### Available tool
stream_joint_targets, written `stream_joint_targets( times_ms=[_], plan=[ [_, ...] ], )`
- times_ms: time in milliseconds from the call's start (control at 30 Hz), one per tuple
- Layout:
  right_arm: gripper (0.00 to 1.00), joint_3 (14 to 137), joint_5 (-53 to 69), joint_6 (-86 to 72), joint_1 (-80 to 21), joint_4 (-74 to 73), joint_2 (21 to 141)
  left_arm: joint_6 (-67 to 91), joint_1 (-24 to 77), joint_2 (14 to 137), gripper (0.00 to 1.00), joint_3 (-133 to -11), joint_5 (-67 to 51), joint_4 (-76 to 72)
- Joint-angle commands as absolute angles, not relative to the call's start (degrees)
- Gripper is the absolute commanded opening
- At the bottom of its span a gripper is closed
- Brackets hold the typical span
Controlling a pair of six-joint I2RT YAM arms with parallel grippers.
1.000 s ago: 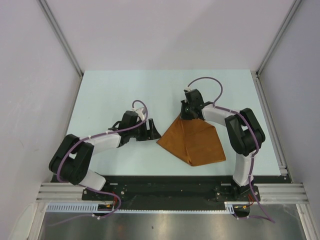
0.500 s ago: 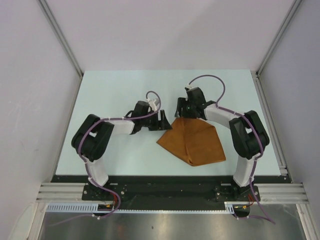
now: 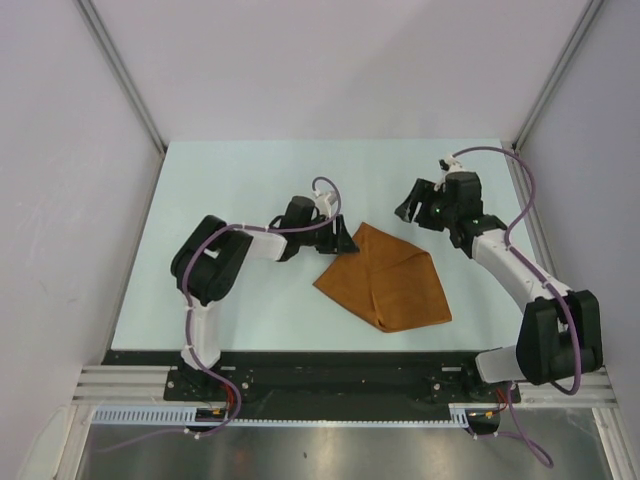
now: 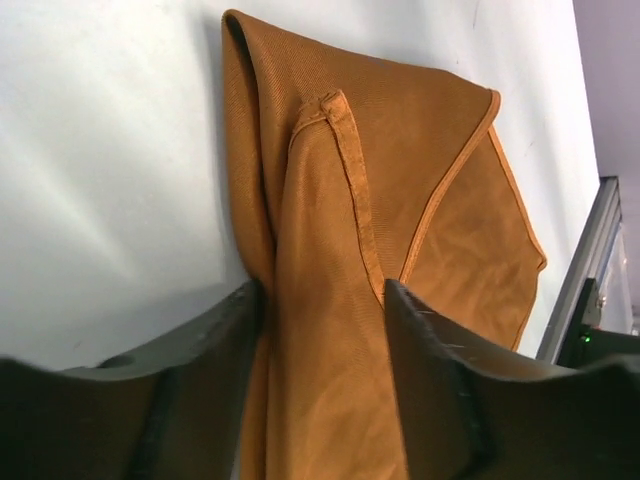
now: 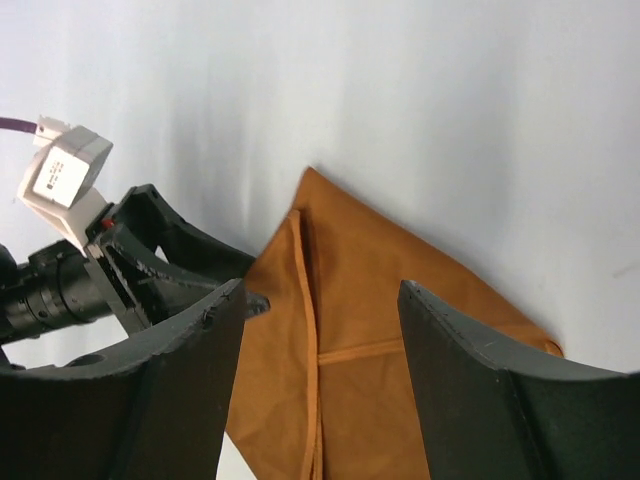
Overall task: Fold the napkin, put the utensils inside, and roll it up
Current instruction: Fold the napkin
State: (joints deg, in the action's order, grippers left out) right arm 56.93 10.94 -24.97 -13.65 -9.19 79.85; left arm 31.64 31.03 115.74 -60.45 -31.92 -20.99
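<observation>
Shows the napkin (image 3: 385, 285) as rust-orange woven cloth with stitched hems, folded to a rough kite on the pale matte table (image 3: 230, 180). Finds the left gripper (image 4: 320, 295) with dark scuffed fingers apart, straddling a raised fold that runs away ahead of them. Finds the right gripper (image 5: 320, 300) spread wide on nothing, cloth below and beyond its tips. Gives the weave only from the left wrist; gives a white tag (image 5: 68, 172) only from the right, print unreadable.
</observation>
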Motion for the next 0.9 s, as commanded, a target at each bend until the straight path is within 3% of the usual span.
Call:
stream_joint_targets(
  times_ms=[0, 67, 233, 467, 667, 867],
  plan=[
    [0.68, 54.3, 13.2, -25.5, -11.9, -10.8, 76.0, 32.1, 32.2, 119.8, 0.49, -61.9, -33.9, -21.4],
    [0.68, 53.5, 13.2, -25.5, -11.4, -11.2, 75.1, 32.6, 32.3, 120.8, 0.39, -62.4, -34.7, -22.1],
    [0.68, 52.0, 13.2, -25.5, -11.3, -12.3, 73.9, 33.2, 32.2, 121.5, 0.00, -63.5, -33.9, -21.5],
    [0.68, 49.0, 13.0, -26.5, -11.3, -12.7, 72.9, 37.4, 27.4, 117.9, 0.00, -59.9, -28.5, -24.0],
    [0.67, 46.6, 13.2, -27.9, -12.9, -10.7, 73.4, 40.8, 20.1, 110.0, 0.00, -49.2, -23.2, -29.3],
    [0.67, 46.6, 13.6, -28.8, -16.2, -8.8, 75.8, 47.5, 19.2, 96.8, 0.00, -33.9, -11.0, -34.3]
  ],
)
